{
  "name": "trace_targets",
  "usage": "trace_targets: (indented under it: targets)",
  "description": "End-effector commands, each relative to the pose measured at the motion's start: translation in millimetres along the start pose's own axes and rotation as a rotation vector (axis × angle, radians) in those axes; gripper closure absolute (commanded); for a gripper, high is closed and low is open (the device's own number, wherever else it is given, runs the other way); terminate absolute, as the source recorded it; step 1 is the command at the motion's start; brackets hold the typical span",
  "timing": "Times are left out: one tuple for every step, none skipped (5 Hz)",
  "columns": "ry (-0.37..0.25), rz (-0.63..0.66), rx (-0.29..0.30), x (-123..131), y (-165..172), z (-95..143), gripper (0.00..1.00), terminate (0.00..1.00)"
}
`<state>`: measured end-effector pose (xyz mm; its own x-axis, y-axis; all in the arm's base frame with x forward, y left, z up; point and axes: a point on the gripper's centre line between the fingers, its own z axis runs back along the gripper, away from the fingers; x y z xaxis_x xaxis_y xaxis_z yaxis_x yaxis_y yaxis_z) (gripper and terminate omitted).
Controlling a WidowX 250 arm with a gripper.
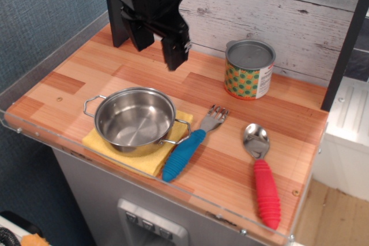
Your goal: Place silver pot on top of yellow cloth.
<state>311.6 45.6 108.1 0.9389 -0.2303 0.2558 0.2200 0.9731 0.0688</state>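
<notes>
The silver pot (134, 120) stands upright on the yellow cloth (154, 163) near the front left of the wooden table. The cloth shows only around the pot's front and sides. The pot is empty, with its wire loop handles at left and right. My black gripper (157, 45) hangs well above the table, behind and above the pot, apart from it. Its fingers (176, 53) are spread and hold nothing.
A tin can (248, 68) with a green-orange label stands at the back right. A blue-handled fork (185, 152) lies just right of the cloth, and a red-handled spoon (265, 185) further right. A clear plastic rim (69, 154) edges the table's front and right.
</notes>
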Motion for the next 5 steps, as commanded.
trace_targets:
  targets:
    - [-0.031,0.189,0.089,12.3,40.2,16.2,0.00,0.00]
    - [-0.047,0.295,0.134,7.7,61.9,17.3,0.00,0.00]
    - [-0.069,0.384,0.147,3.4,80.9,17.3,0.00,0.00]
    - [-0.069,0.384,0.147,3.4,80.9,17.3,0.00,0.00]
    - [-0.069,0.384,0.147,3.4,80.9,17.3,0.00,1.00]
